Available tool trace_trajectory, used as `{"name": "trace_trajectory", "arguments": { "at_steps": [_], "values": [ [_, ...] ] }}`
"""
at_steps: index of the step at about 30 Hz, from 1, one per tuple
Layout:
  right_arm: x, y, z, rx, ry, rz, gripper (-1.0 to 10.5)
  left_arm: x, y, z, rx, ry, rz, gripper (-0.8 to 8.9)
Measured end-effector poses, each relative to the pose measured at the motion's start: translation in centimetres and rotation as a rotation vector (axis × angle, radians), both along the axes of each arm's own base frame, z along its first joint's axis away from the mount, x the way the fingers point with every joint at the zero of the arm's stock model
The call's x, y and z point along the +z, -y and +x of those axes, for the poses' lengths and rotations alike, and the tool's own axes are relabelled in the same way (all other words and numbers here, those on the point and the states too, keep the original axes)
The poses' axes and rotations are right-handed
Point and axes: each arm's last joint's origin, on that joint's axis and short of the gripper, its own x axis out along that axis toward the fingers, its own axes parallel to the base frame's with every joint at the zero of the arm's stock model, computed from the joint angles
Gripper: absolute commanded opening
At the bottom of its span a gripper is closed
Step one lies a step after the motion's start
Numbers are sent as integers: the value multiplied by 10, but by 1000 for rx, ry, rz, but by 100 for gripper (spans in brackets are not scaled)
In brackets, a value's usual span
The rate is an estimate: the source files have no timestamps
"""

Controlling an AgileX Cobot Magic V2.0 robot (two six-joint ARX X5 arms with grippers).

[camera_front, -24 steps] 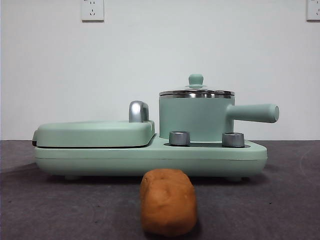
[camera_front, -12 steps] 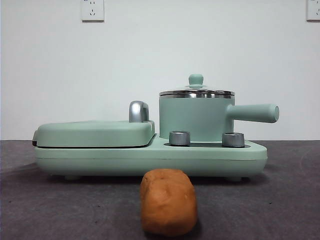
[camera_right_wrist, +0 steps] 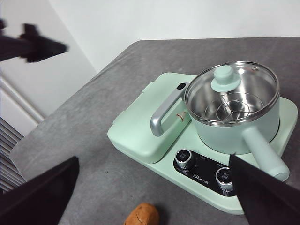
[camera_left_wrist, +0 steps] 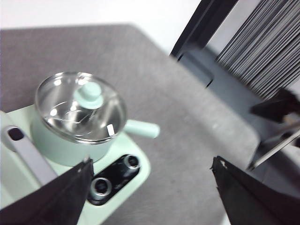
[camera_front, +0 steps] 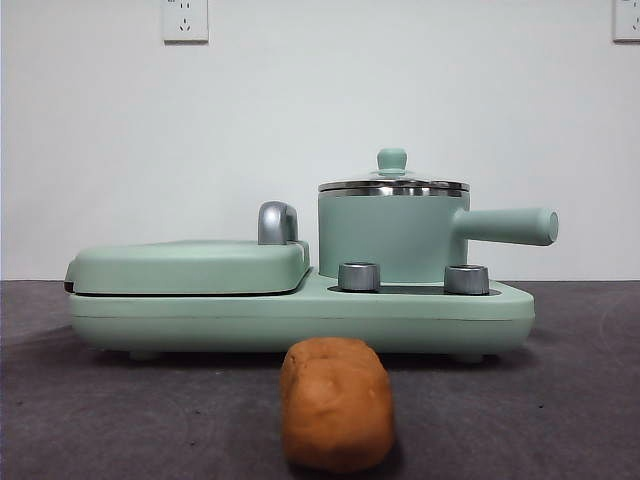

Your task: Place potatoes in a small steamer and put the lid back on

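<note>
Nothing grabbed yet. Potato (camera_front: 336, 404) sitting bottom centre on the table, clear for a pick. Lid (camera_front: 392, 184) closing steamer (camera_front: 392, 236) mid-right. Left gripper (camera_left_wrist: 150, 197), right gripper (camera_right_wrist: 154, 197) both spread wide, empty, up high.

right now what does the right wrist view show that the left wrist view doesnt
Only the right wrist view shows the potato, lying on the table in front of the cooker. Only the left wrist view shows the dark frame beyond the table's edge. Both show the small steamer with its glass lid on, its side handle, the two control knobs, and an open hand: right hand, left hand.
</note>
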Motion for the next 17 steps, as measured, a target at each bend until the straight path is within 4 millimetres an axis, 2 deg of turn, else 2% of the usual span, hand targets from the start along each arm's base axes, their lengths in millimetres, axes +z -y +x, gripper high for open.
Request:
{"name": "trace_trajectory", "arguments": {
  "at_steps": [2, 7, 13, 17],
  "values": [
    [0, 0, 0, 2, 0, 0, 511, 2, 14, 14, -2, 4, 58, 469],
    [0, 0, 0, 4, 0, 0, 511, 1, 51, 48, 11, 40, 196, 469],
    [0, 0, 0, 3, 0, 0, 511, -13, 90, 86, 62, 91, 333, 469],
    [0, 0, 0, 4, 0, 0, 511, -23, 113, 107, 58, 108, 354, 468]
  ]
}}
